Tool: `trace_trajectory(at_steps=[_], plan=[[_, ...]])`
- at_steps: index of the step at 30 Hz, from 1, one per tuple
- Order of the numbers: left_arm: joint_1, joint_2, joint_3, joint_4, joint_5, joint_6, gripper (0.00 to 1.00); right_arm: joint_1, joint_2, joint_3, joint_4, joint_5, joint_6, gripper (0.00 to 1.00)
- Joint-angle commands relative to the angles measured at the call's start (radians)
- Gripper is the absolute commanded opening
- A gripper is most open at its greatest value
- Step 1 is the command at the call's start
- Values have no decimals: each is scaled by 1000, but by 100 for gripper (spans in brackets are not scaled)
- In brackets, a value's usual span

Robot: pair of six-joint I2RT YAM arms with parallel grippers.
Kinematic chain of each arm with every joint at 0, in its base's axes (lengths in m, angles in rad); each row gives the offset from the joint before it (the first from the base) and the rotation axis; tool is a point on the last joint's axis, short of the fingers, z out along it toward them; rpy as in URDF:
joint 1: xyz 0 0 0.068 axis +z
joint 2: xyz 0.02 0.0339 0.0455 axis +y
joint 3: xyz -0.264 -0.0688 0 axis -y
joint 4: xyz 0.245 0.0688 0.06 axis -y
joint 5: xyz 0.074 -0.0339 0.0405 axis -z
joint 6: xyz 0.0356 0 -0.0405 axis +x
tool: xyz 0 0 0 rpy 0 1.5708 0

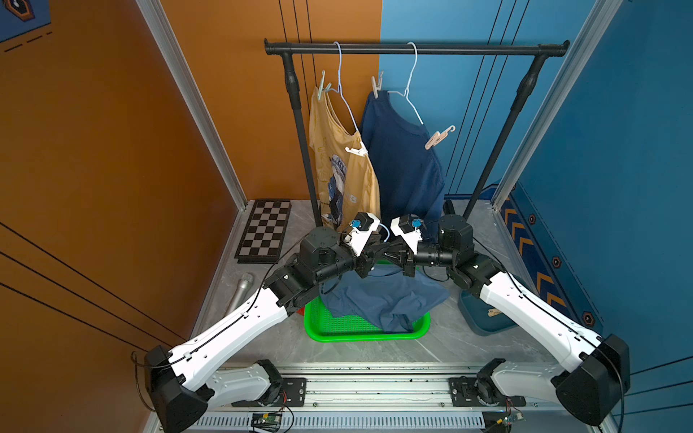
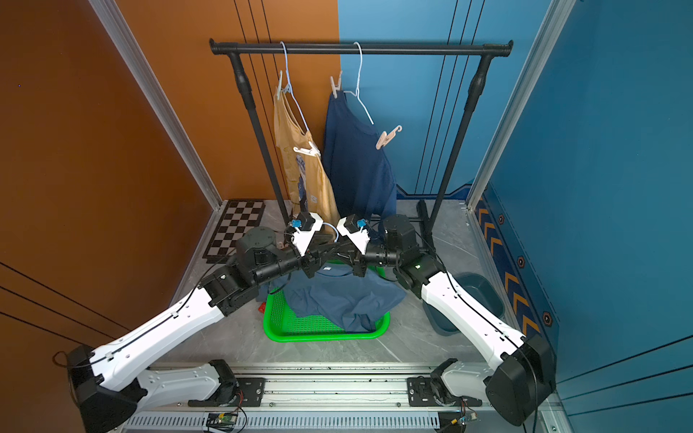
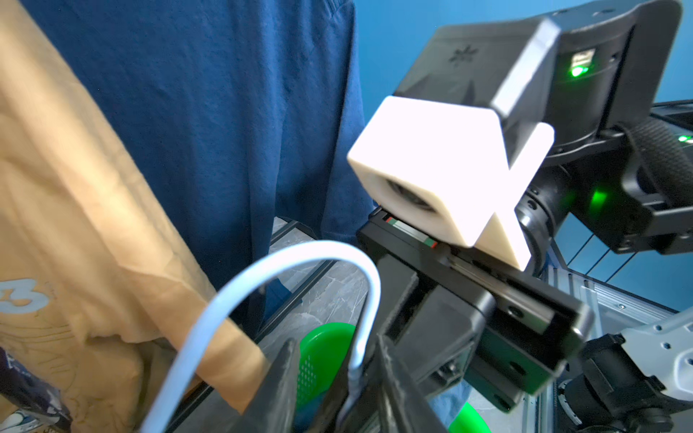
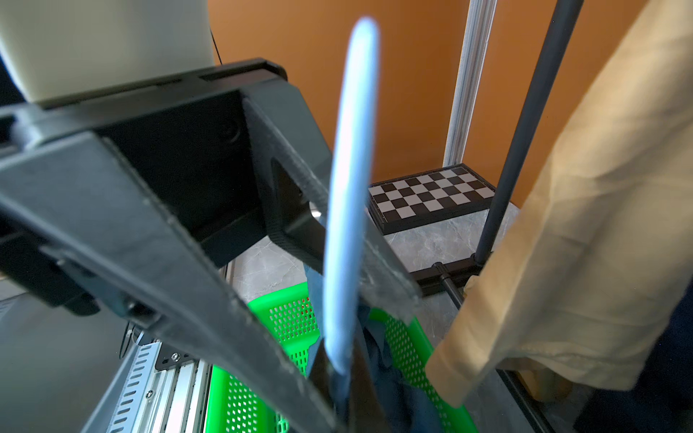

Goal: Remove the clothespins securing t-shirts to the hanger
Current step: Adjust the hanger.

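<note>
Two t-shirts hang on wire hangers from the black rail point(image 1: 412, 48). The mustard one point(image 1: 345, 176) carries a pale green clothespin point(image 1: 321, 88) and a white one point(image 1: 356, 150). The navy one point(image 1: 405, 161) carries a cream clothespin point(image 1: 377, 84) and a pinkish one point(image 1: 437, 138). The slate-blue t-shirt point(image 1: 386, 300) lies crumpled in the green basket point(image 1: 337, 330). Above it a bare pale-blue hanger point(image 1: 384, 230) stands between both arms. My right gripper point(image 4: 337, 367) is shut on its wire. My left gripper point(image 3: 335, 341) is open, its fingers on either side of the wire.
A chessboard point(image 1: 264, 230) lies at the back left and a silver microphone point(image 1: 240, 292) near the left arm. A blue bin point(image 1: 483, 311) sits under the right arm. The rack's black posts point(image 1: 303, 150) flank the hanging shirts.
</note>
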Motion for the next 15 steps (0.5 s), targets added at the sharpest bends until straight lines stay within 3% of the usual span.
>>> trace_trajectory(at_steps=[1,9,15], plan=[[11,-39,-20,-38,32,6,41,-7,2,41,-19,-47,-31,0],[61,-156,-53,-179,68,38,54,-49,26,80,-83,-109,-93,0],[169,-258,-79,-284,203,55,58,-52,33,122,-197,-117,-222,0]])
